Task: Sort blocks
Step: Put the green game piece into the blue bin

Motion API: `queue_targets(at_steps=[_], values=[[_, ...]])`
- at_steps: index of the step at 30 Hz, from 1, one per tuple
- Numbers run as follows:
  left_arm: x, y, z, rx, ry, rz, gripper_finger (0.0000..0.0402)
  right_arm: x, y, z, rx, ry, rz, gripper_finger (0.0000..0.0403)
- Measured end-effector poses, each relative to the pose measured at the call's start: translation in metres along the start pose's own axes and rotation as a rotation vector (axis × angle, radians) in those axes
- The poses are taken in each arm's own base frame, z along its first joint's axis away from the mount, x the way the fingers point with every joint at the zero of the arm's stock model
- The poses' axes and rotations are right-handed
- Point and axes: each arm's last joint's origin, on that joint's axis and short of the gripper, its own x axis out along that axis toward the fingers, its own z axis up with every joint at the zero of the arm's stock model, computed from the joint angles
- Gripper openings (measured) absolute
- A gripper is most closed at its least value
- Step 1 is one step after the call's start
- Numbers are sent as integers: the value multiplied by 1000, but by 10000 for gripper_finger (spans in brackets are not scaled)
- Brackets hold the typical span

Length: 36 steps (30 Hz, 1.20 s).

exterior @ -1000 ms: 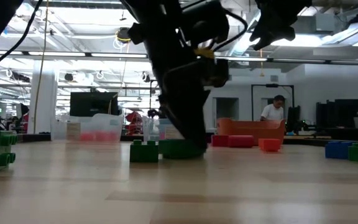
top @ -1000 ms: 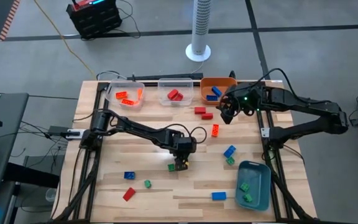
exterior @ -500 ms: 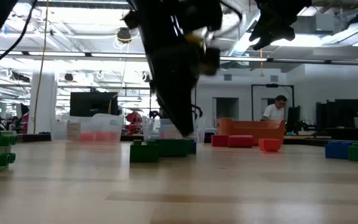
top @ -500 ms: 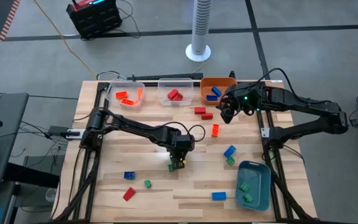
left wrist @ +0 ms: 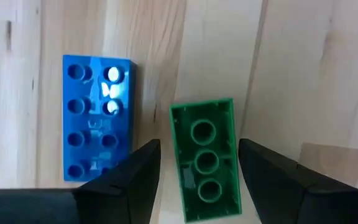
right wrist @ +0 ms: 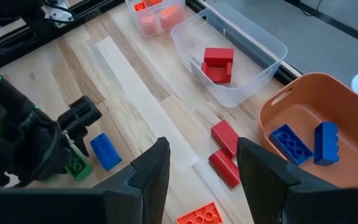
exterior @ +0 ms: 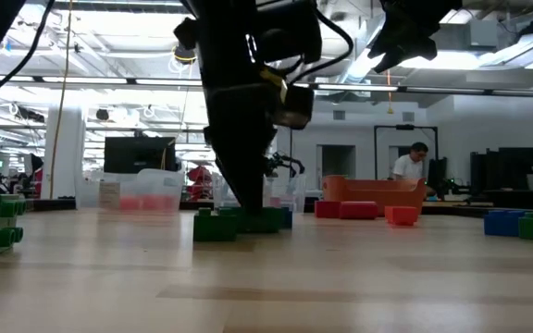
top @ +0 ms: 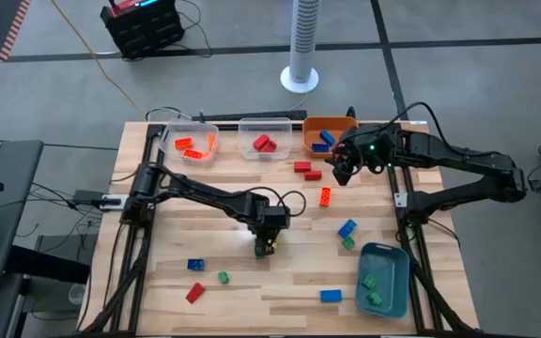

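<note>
Green block (left wrist: 205,159) beside blue block (left wrist: 96,118).

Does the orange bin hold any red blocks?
No, the orange bin holds only two blue blocks; the red ones lie outside it.

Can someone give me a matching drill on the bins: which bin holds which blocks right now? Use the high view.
Column 1:
1. clear plastic bin at the far left
2. clear plastic bin in the middle
3. orange plastic bin
4. blue-grey plastic bin near the right front corner

Column 2:
a. blue studded bricks
b. green studded bricks
c. orange studded bricks
d. red studded bricks

Pairs: 1-c, 2-d, 3-a, 4-b
</note>
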Motion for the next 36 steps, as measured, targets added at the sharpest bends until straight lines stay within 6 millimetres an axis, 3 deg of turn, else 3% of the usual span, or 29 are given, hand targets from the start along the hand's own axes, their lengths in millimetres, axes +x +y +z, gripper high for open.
queue_targets(at_steps=[4,8,14,20,26,32,36], values=[[14,1,-2,24,32,12,212,0,0,0,-1,2,0,193],[15,1,-3,39,38,23,204,0,0,0,-3,3,1,193],[7,8,0,21,20,31,133,-9,0,2,-5,3,11,193],[-23,35,13,-55,-79,-33,133,-42,-2,14,-1,-70,38,193],[-88,70,36,-59,-390,-242,133,-62,16,4,-265,-85,247,193],[-117,114,53,-162,-580,-584,135,-53,45,4,-457,-112,361,193],[-126,124,58,-179,-604,-749,136,-39,60,11,-547,-84,370,200]])
